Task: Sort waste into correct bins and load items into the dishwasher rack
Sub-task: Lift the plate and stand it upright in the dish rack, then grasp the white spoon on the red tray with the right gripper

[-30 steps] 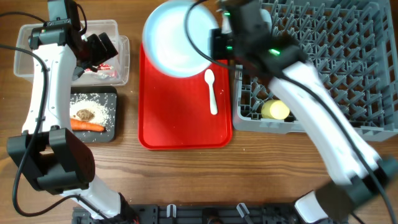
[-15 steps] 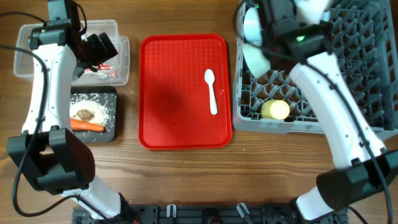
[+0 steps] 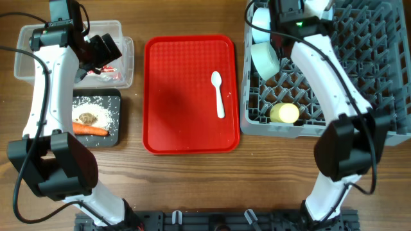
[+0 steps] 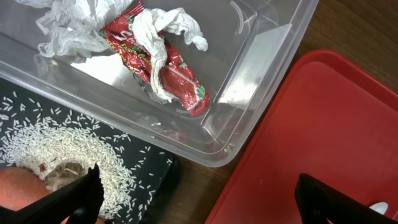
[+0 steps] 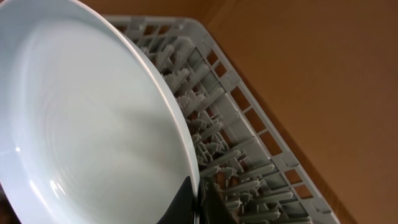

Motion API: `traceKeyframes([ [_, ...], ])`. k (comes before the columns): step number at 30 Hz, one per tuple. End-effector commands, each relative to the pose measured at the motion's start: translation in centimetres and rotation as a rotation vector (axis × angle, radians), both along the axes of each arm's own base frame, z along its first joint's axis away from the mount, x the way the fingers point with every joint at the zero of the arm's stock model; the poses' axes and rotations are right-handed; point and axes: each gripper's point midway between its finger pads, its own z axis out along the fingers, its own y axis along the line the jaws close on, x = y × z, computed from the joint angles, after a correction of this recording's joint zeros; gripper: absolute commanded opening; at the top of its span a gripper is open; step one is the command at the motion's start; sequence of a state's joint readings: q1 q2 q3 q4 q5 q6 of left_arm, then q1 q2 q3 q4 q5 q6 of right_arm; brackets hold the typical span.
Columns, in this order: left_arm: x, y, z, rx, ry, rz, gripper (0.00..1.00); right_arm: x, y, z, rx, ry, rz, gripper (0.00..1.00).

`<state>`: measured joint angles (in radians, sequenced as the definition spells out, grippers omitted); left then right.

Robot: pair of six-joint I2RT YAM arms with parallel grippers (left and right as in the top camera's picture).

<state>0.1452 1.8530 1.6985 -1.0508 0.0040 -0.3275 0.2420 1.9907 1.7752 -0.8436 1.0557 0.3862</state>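
Observation:
My right gripper is shut on the rim of the light blue plate, holding it on edge over the pegs of the grey dishwasher rack. In the overhead view this gripper is at the middle of the rack's far side, and the arm hides the plate. Two light blue bowls and the yellow cup sit in the rack. The white spoon lies on the red tray. My left gripper is open and empty above the clear tub, which holds the wrapper and tissue.
The black tray in front of the tub holds rice, a brown lump and the carrot. Bare wooden table runs along the front edge. The left arm stretches along the table's left side.
My right arm has carried the plate from above the red tray's far end to the middle of the rack's far side. The left arm has not moved.

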Motion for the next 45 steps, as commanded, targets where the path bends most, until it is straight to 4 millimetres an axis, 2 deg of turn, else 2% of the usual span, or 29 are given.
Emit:
traceKeyframes([
  [1,0.1,0.4,1.5,0.02,-0.035,0.001,1.0,0.3,-0.6,-1.0,-0.08,0.036,-0.028,0.04],
  [3,0.1,0.4,1.5,0.02,-0.035,0.001,1.0,0.5,-0.4,-1.3,-0.063,0.03,-0.019,0.06],
  [4,0.1,0.4,1.5,0.02,-0.035,0.001,1.0,0.7,-0.2,-1.4,-0.05,0.025,-0.012,0.22],
  [6,0.1,0.4,1.5,0.02,-0.035,0.001,1.0,0.9,0.1,-1.7,-0.04,0.043,0.01,0.89],
  [7,0.1,0.4,1.5,0.02,-0.035,0.001,1.0,1.0,0.5,-2.0,-0.011,0.052,0.031,1.0],
  [10,0.1,0.4,1.5,0.02,-0.035,0.001,1.0,1.0,3.4,-1.9,0.128,0.082,0.154,1.0],
  [12,0.1,0.4,1.5,0.02,-0.035,0.001,1.0,0.6,7.2,-0.3,0.293,0.072,0.291,1.0],
  [15,0.1,0.4,1.5,0.02,-0.035,0.001,1.0,-2.1,13.8,3.5,0.555,0.059,0.54,1.0],
  [17,0.1,0.4,1.5,0.02,-0.035,0.001,1.0,-5.1,19.3,6.1,0.76,0.083,0.771,1.0],
  [19,0.1,0.4,1.5,0.02,-0.035,0.001,1.0,-6.3,22.0,6.6,0.853,0.107,0.869,1.0],
  [20,0.1,0.4,1.5,0.02,-0.035,0.001,1.0,-7.3,24.2,5.8,0.911,0.157,0.927,1.0],
  [23,0.1,0.4,1.5,0.02,-0.035,0.001,1.0,-8.4,26.4,2.5,0.925,0.259,0.936,1.0],
  [25,0.1,0.4,1.5,0.02,-0.035,0.001,1.0,-8.7,27.8,-0.9,0.917,0.352,0.924,0.9],
  [26,0.1,0.4,1.5,0.02,-0.035,0.001,1.0,-8.6,28.2,-2.7,0.895,0.395,0.912,0.8],
  [28,0.1,0.4,1.5,0.02,-0.035,0.001,1.0,-8.3,28.6,-6.1,0.861,0.465,0.875,0.7],
  [32,0.1,0.4,1.5,0.02,-0.035,0.001,1.0,-8.2,28.9,-13.6,0.846,0.622,0.792,0.68],
  [33,0.1,0.4,1.5,0.02,-0.035,0.001,1.0,-8.4,28.8,-15.3,0.845,0.657,0.767,0.64],
  [35,0.1,0.4,1.5,0.02,-0.035,0.001,1.0,-8.8,28.6,-17.8,0.854,0.7,0.709,0.62],
  [39,0.1,0.4,1.5,0.02,-0.035,0.001,1.0,-8.9,28.5,-20.3,0.86,0.731,0.659,0.55],
  [45,0.1,0.4,1.5,0.02,-0.035,0.001,1.0,-8.3,27.7,-21.0,0.837,0.705,0.6,0.51],
])
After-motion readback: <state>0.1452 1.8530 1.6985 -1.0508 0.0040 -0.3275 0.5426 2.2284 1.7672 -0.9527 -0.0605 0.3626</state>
